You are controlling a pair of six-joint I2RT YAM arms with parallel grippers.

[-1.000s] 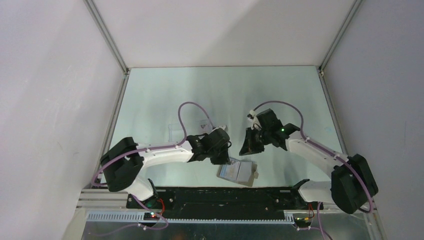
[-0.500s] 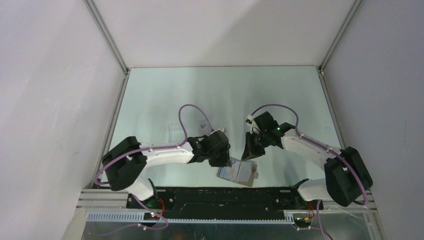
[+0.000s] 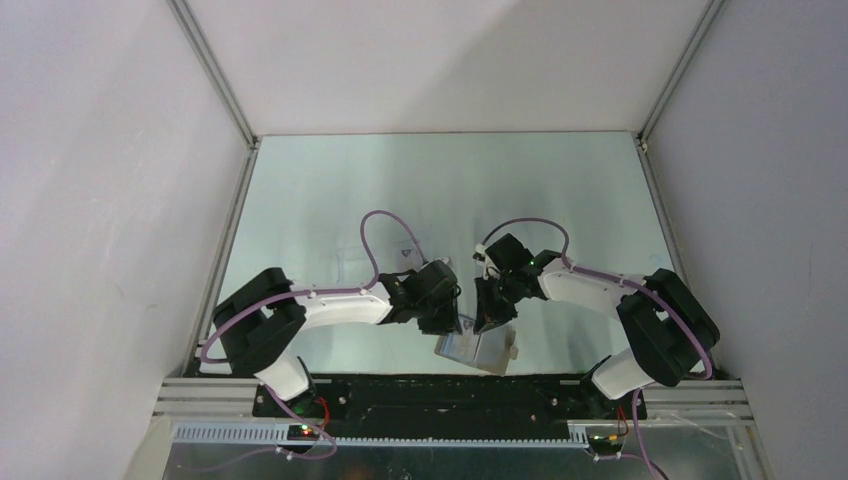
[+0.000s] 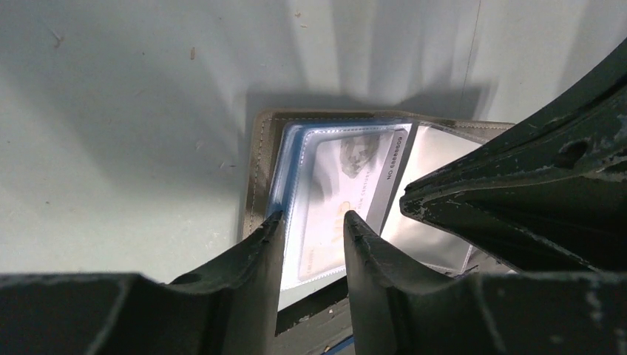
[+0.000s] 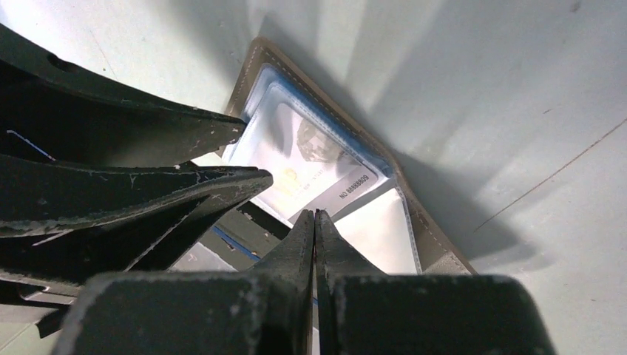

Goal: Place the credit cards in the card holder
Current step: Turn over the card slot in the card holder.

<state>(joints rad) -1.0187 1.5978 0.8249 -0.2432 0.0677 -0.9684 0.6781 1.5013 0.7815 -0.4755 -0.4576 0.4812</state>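
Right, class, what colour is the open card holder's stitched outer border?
The card holder has a grey-brown border; clearest in the left wrist view.

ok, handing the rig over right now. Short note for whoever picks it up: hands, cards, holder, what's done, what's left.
Left hand: open, fingers either side of the credit card, not clamping it as far as I can tell.
Right hand: shut, nothing in it, tip over the open card holder.
Holder: lying open at the near edge of the table, between both hands.
Done: one card sits in the holder's clear pocket and looks seated.
Left: another card lies on the table behind the left arm, so put that in too, then back both hands off.
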